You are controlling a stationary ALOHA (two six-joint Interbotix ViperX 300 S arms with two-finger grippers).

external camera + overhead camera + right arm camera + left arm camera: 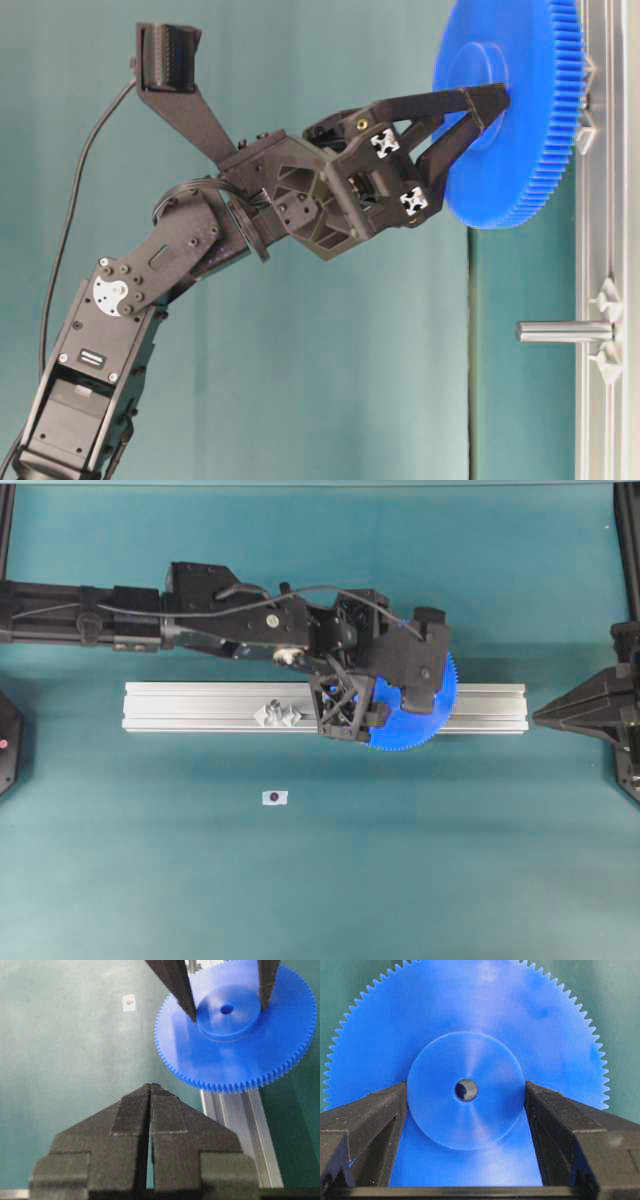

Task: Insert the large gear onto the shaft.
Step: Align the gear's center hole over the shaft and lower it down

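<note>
In the overhead view, the black left gripper [395,695] reached across the long silver aluminium rail [200,708] lying on the teal table [320,880], its fingers pinching the big bright blue toothed plastic gear [420,720], which hung over the rail's right part. The small upright metal shaft [274,713] on its clear winged mount sat on the rail, well left of the gear. A small white tag [274,797] lay on the table near the rail. The black right gripper [545,716] pointed at the rail's right end.

In the table-level view, the gear stood clear of the rail and apart from the shaft [565,331].

In the left wrist view, the two fingers [367,1120] pressed either side of the gear's raised hub.

In the right wrist view, the right gripper's fingers [132,1110] were pressed together, holding nothing, with the gear above the rail beyond them.
</note>
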